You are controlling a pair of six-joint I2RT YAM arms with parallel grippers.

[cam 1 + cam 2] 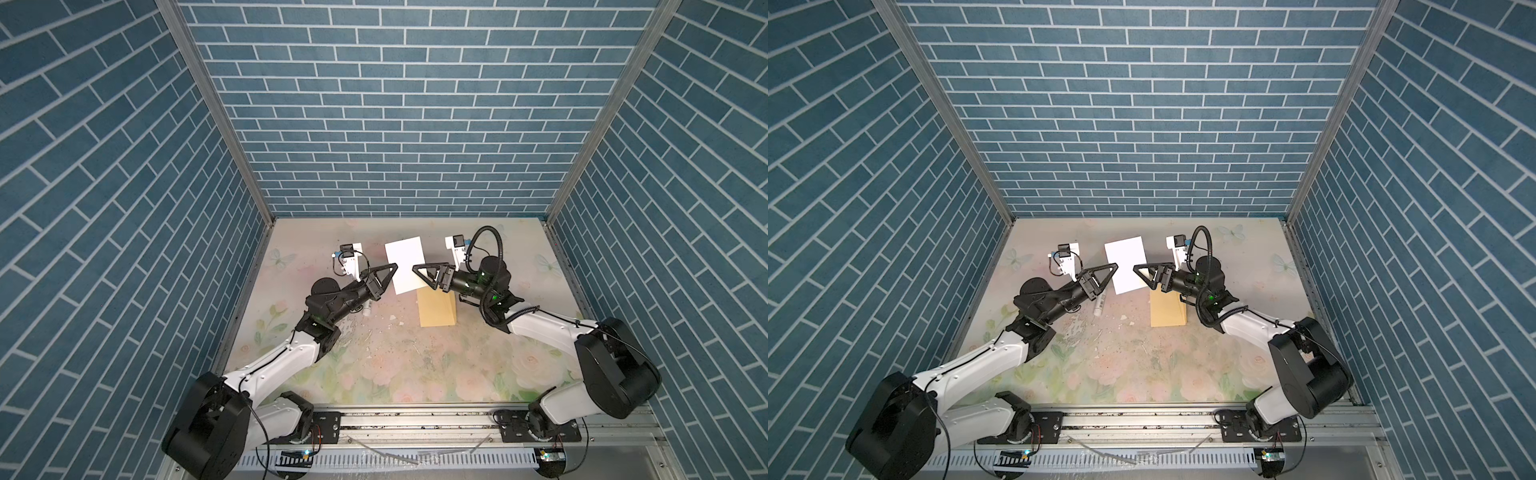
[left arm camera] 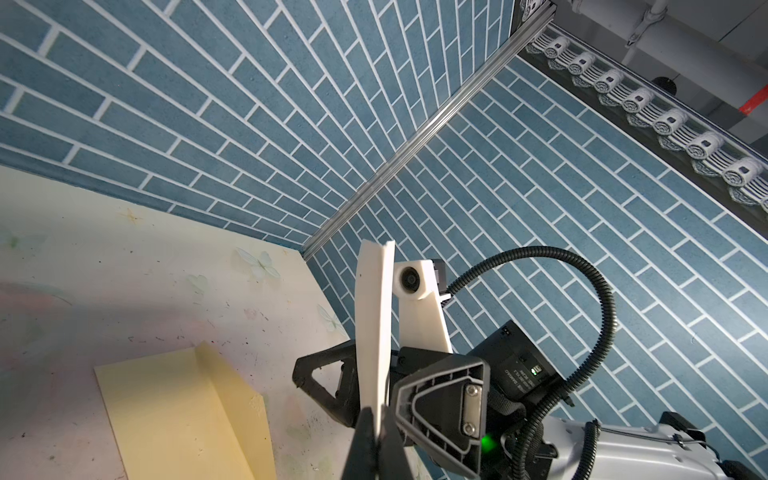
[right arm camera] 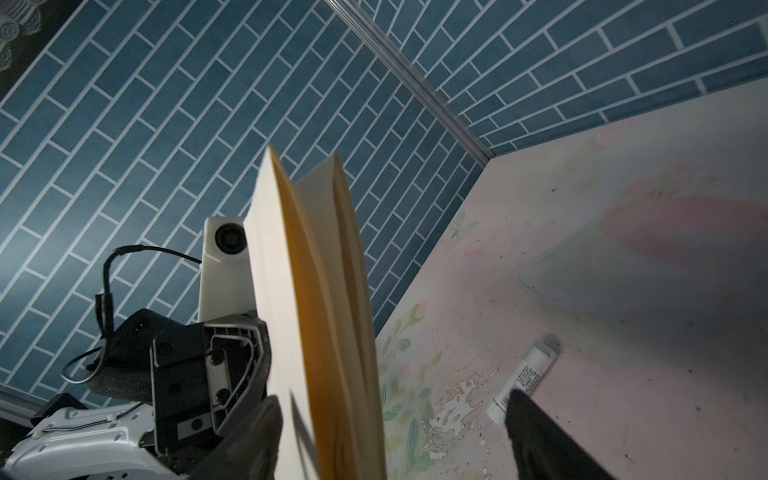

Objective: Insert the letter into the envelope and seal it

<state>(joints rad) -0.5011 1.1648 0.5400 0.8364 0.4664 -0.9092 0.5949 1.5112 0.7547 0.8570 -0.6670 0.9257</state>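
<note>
Two robot arms met above the far half of a flower-patterned desk (image 1: 374, 365) walled in by blue brick panels. Between them the letter (image 1: 405, 266) hung in the air, standing on edge rather than lying flat. It looked bright white in both top views and cream in the right wrist view, where its folded layers fanned slightly apart.

The left claw (image 1: 393, 268) was clamped together on the letter's left edge. The left wrist view showed its two dark fingers pinching the sheet with no gap, and that grip alone seemed to carry the paper. The right claw (image 3: 390, 405) sat at the opposite edge with its fingers (image 3: 253, 440) spread wide and the folded sheet standing between them. One finger lay close against the paper and the other stood well clear, so it was not gripping. This suggested the left arm was meant to pass the folded letter to the right arm.

The envelope (image 1: 436, 309) lay flat on the desk just below the right claw, right of the middle. In the left wrist view its flap was lifted along a crease, not folded shut. A small white glue stick (image 1: 1100, 305) lay on the desk beneath the left arm, left of the middle, probably for sealing. The letter was not yet inside the envelope.
</note>
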